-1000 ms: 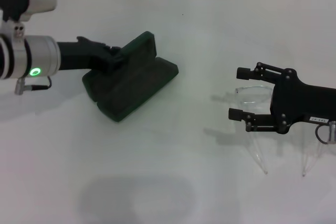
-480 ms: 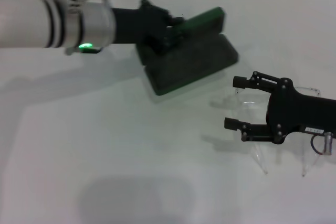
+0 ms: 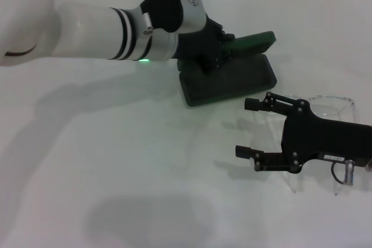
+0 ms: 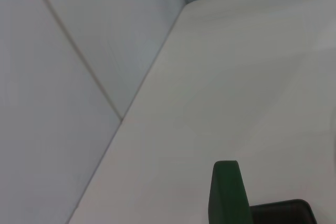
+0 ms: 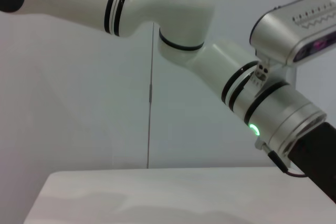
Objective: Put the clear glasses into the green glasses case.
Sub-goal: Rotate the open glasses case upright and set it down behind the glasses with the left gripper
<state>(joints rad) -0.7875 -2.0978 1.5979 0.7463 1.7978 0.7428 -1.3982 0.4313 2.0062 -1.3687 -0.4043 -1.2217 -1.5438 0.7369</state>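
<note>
The green glasses case [image 3: 229, 79] lies open on the white table, its lid [image 3: 253, 42] tilted up. My left gripper [image 3: 214, 55] is shut on the lid's near end. Of the case, the left wrist view shows only the lid [image 4: 227, 192] and a corner of the dark base [image 4: 283, 212]. The clear glasses [image 3: 332, 104] rest on the table at the right, temple arms [image 3: 292, 183] pointing toward me. My right gripper [image 3: 246, 127] hovers over them, open, with nothing between its fingers. The case's right end lies just behind its upper finger [image 3: 258, 104].
The white table [image 3: 116, 161] meets a tiled wall [image 4: 63, 77] at the back. My left arm [image 5: 199, 51] spans the back left of the scene and fills the right wrist view. Its shadow falls on the table below it.
My left gripper has moved the open case from the left of the table to the right, up beside the glasses. The right gripper has drifted slightly left and toward me, still open.
</note>
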